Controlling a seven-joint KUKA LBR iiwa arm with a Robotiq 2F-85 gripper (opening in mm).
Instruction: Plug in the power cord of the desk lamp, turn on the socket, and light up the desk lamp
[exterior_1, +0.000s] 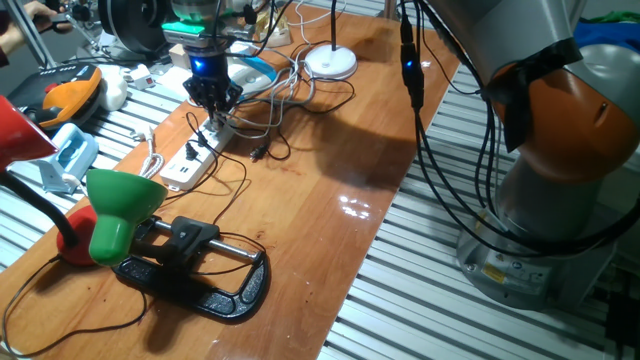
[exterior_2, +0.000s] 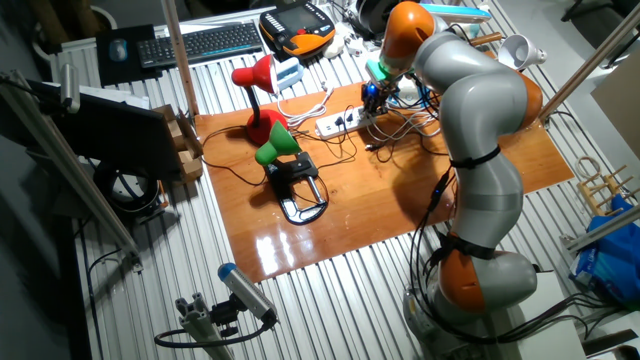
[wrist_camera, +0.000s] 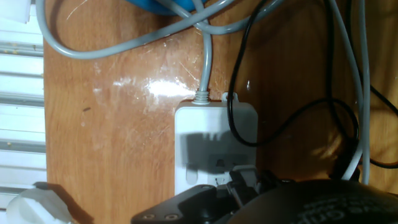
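Note:
The socket (exterior_1: 193, 158) is a long white strip lying near the table's left edge. It also shows in the other fixed view as the socket (exterior_2: 338, 123). My gripper (exterior_1: 212, 103) hangs just above its far end with the dark fingers nearly closed, most likely on something hidden between them. In the hand view the fingertips (wrist_camera: 244, 182) sit low over the socket's end (wrist_camera: 214, 134), where a grey cable (wrist_camera: 206, 68) enters. The desk lamp's white disc base (exterior_1: 330, 62) stands at the back with its thin stem rising out of frame. The white power cord (exterior_1: 300, 90) loops from the base toward the socket; its plug is hidden.
A green-shaded lamp (exterior_1: 120, 205) on a black clamp (exterior_1: 205, 275) stands at the front left, with a red lamp (exterior_2: 255, 75) behind it. A small black plug (exterior_1: 258, 152) and black cords (wrist_camera: 292, 118) lie beside the socket. Clutter and a keyboard (exterior_2: 205, 40) lie off the table.

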